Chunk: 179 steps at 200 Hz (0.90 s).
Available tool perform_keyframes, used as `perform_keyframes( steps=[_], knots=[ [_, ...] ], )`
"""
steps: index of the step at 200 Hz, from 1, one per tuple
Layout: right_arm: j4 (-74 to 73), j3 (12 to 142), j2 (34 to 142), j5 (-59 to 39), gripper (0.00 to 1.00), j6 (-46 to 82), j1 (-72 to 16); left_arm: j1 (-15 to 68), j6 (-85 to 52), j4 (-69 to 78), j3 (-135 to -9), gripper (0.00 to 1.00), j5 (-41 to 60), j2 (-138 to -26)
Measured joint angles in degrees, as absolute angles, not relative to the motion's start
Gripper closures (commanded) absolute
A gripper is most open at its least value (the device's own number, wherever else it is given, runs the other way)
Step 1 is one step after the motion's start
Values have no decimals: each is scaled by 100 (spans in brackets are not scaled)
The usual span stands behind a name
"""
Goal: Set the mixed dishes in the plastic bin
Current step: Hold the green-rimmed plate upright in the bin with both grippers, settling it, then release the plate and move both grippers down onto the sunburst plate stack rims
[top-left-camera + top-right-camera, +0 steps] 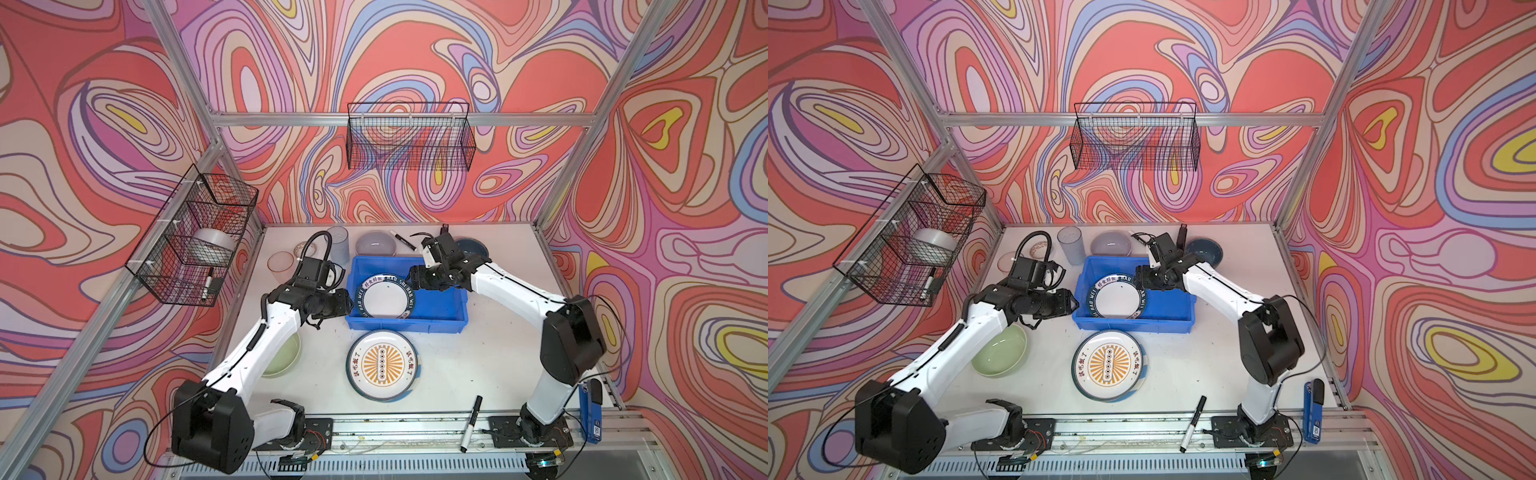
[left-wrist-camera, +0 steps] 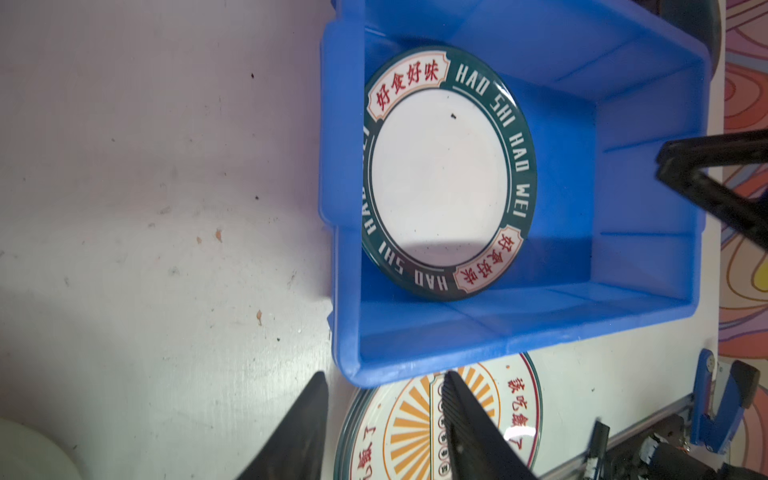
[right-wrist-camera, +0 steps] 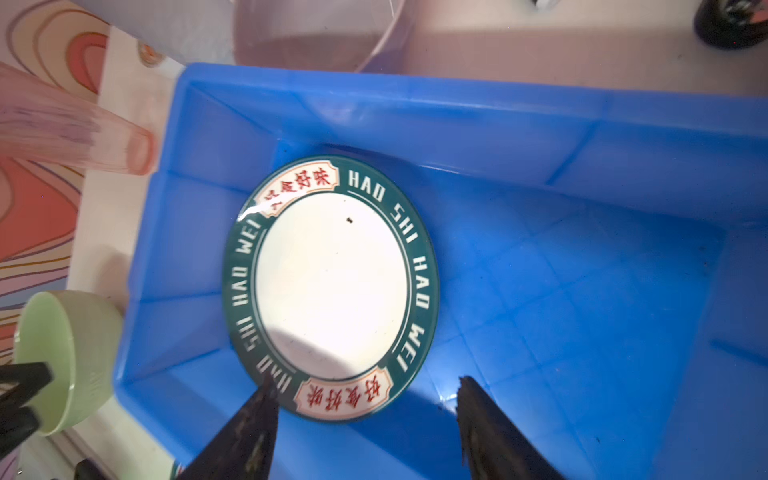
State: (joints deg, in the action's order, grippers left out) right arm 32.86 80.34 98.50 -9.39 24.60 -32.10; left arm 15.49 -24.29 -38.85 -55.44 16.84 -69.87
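I see the lettered plate (image 1: 384, 301) inside the blue bin (image 1: 440, 305), at its left end. It looks tilted, with one edge up against the left end wall (in the left wrist view that wall hides part of the teal rim).

The left gripper (image 1: 350, 302) sits just outside the bin's left wall, level with the plate. In its wrist view the left gripper (image 2: 382, 376) has its jaws apart and nothing between them, with the bin corner just beyond the tips.

The right gripper (image 1: 410, 279) is over the bin at the plate's far right edge. In its wrist view the right gripper (image 3: 363, 380) has its jaws spread wide and is holding nothing. One fingertip (image 3: 257, 415) overlaps the plate rim in that view, and I can't tell if it touches.

These are outside the bin, on the table (image 1: 478, 365):
- The sunburst plate (image 1: 381, 365) lies just in front of the bin, and a blue edge shows from under its right side.
- The green bowl (image 1: 1000, 351) is left of that plate and partly under the left arm (image 1: 257, 345) in a top view.
- The pink tumbler (image 1: 280, 266) and the bluish tumbler (image 1: 337, 245) stand in the back left area.
- The lavender bowl (image 1: 376, 244) is just behind the bin, open side up.
- The dark blue bowl (image 1: 473, 249) is back right, partly hidden by the right wrist.
- A marker (image 1: 471, 424) lies at the front rail.
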Motion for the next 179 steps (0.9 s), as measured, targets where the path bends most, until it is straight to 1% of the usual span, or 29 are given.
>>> perform_keyframes(
  steps=[23, 40, 75, 93, 134, 179],
  knots=[
    [3299, 7669, 9177, -832, 33, 2436, -3505, 1555, -2558, -3968, -5148, 47, 1870, -6582],
    [3236, 7236, 8764, -733, 35, 2429, -3889, 1603, -2714, -3979, -4845, 47, 1894, -6307],
    [3004, 6073, 8031, -554, 48, 2665, -4687, 1863, -3033, -4005, -4307, 52, 1876, -5837],
    [2812, 5448, 7688, -482, 51, 2917, -5015, 2067, -3201, -3983, -4093, 55, 1850, -5752],
    [2443, 4652, 7463, -318, 55, 3446, -5400, 2554, -3529, -3813, -3697, 59, 1737, -5865],
    [1855, 4023, 7437, -276, 60, 3826, -5568, 2661, -3760, -3601, -3358, 62, 1647, -5940]
  ],
)
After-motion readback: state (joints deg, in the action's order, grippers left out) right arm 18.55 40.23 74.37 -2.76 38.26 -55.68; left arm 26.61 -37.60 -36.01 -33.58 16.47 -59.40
